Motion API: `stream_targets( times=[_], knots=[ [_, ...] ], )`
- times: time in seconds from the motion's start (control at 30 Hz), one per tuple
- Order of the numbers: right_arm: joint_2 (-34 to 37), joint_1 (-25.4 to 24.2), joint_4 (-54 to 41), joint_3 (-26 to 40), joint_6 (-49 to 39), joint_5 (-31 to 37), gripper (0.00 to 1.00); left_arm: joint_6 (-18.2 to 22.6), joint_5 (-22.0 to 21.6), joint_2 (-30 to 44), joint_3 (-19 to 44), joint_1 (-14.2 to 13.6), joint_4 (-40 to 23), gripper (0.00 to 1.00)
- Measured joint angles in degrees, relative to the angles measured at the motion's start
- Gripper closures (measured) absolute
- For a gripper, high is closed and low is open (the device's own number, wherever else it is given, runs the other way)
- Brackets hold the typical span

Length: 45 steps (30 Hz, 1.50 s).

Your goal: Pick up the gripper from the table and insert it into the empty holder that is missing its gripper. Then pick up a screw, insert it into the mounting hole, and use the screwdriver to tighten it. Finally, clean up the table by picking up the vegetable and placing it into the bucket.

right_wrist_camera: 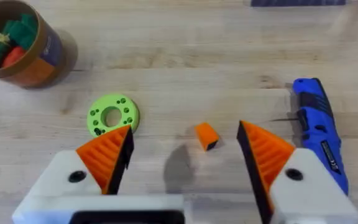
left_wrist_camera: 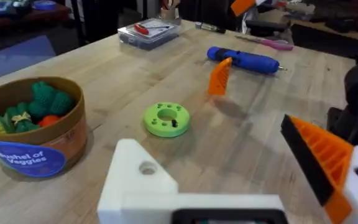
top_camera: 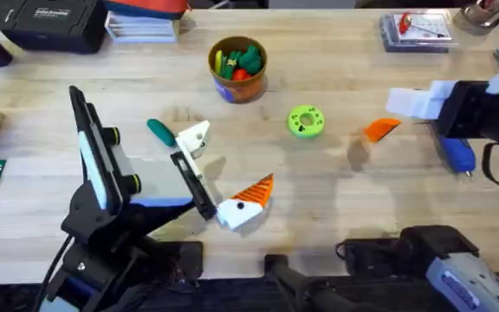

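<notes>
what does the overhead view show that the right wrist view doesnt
Overhead alone: the teal vegetable lying beside the empty white holder, the left gripper with one orange finger fitted, and a clear plastic case at the far edge.

Right wrist alone: the right gripper seen close, its two orange ribbed fingers spread apart above the table.

Both: the small orange gripper on the table, the blue screwdriver, the green disc and the bucket of toy vegetables.
</notes>
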<state>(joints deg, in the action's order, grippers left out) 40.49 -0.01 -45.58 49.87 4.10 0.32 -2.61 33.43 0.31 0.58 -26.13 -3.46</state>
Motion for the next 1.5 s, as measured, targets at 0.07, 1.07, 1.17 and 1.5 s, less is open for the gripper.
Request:
stream_targets(
  times=[0.07, 1.07, 1.17, 1.5],
  knots=[
    [0.0, 0.0, 0.0, 0.0, 0.0, 0.0, 0.008, 0.0, 0.0, 0.0, 0.0, 0.0, 0.0, 0.015],
    [8.0, 0.0, -10.5, 3.4, -8.9, -3.8, 0.008, 0.0, -0.2, 0.0, 0.0, 0.0, 0.0, 0.015],
    [13.7, 0.0, -11.3, 4.6, -13.3, -3.5, 0.008, 0.0, -0.2, 0.0, 0.0, 0.0, 0.0, 0.015],
    [27.2, -0.8, -6.3, 4.8, -18.6, 0.5, 0.009, 0.0, -0.2, 0.0, 0.0, 0.0, 0.0, 0.015]
  ],
)
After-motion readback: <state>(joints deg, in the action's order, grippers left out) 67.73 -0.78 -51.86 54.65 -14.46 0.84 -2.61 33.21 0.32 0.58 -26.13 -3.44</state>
